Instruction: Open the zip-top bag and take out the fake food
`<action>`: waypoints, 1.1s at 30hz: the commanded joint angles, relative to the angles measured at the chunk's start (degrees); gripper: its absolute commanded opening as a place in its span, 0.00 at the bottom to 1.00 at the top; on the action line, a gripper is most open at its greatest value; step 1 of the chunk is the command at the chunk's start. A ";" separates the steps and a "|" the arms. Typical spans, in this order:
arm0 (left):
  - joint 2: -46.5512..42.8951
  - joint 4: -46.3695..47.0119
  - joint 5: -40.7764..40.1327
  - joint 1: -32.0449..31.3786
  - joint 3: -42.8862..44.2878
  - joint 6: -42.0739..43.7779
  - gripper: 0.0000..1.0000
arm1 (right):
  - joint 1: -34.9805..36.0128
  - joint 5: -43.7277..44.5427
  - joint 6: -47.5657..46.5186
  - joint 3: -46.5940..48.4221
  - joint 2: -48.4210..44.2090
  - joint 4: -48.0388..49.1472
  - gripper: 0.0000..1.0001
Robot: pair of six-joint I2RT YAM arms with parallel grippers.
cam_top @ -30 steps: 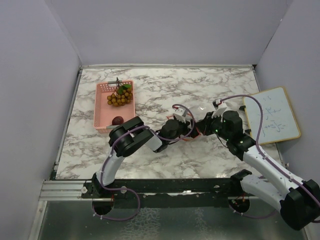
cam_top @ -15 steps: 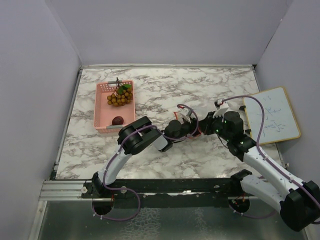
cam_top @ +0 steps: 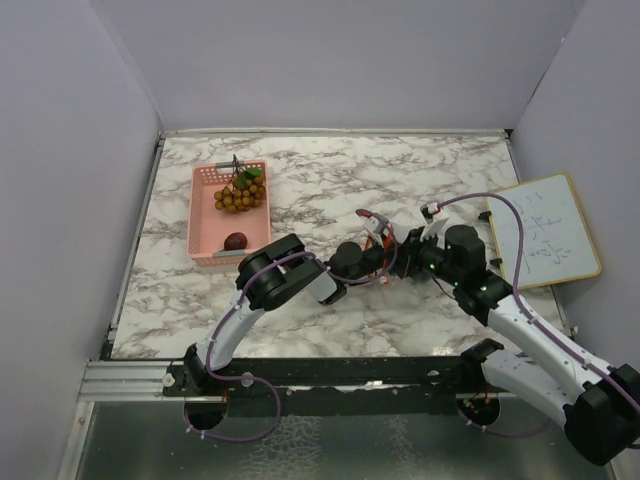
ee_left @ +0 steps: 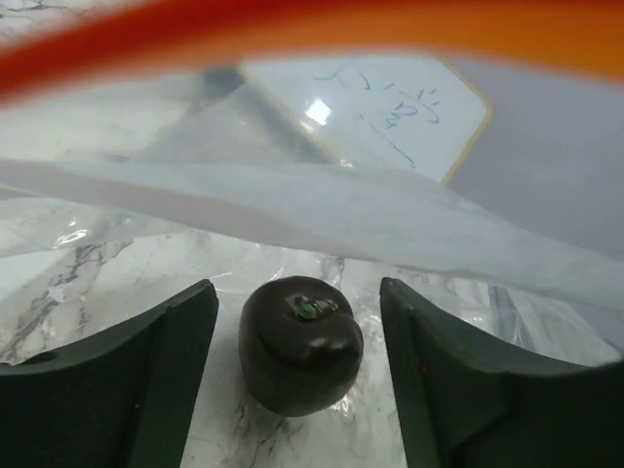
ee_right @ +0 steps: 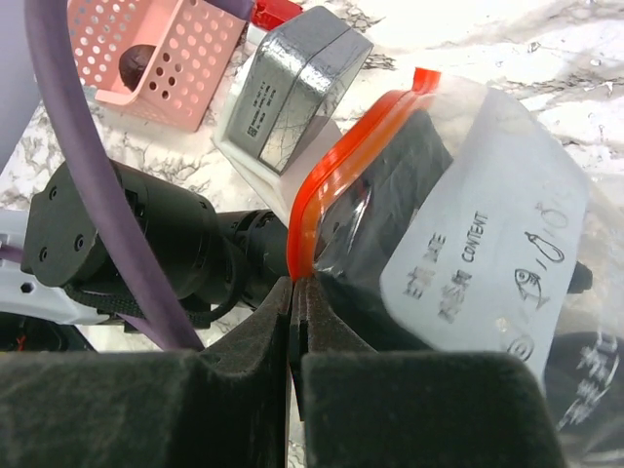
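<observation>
The clear zip-top bag [ee_right: 507, 224] with an orange-red zip strip [ee_right: 331, 166] lies at mid-table [cam_top: 392, 243]. My right gripper [ee_right: 295, 288] is shut on the zip strip and holds the mouth up; it also shows in the top view [cam_top: 420, 252]. My left gripper [ee_left: 297, 290] is open inside the bag [cam_top: 383, 258], with a dark maroon round fruit [ee_left: 300, 346] on the bag floor between its fingers, untouched. The golden-brown grape bunch [cam_top: 240, 196] and another dark round fruit [cam_top: 236, 241] lie in the pink basket [cam_top: 203, 222].
A small whiteboard [cam_top: 543, 232] lies at the right table edge and shows through the bag in the left wrist view [ee_left: 390, 107]. The pink basket stands at the left, also in the right wrist view [ee_right: 185, 49]. Grey walls enclose the marble table [cam_top: 330, 180].
My left arm has pushed rightward, deeper into the bag. My right gripper has stayed nearly in place, still holding the zip strip.
</observation>
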 commanded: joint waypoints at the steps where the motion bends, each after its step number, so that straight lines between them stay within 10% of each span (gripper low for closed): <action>1: 0.26 4.25 5.08 -0.28 0.35 -0.02 0.76 | 0.31 1.52 -0.84 2.07 -0.90 -1.60 0.01; 21: -0.83 -11.43 5.04 -4.22 0.09 18.07 0.84 | 0.26 -1.19 0.33 1.48 -0.59 0.30 0.01; 33: -0.81 -11.95 3.22 -4.94 -0.02 18.53 0.60 | 0.23 -1.14 0.31 1.44 -0.65 0.26 0.01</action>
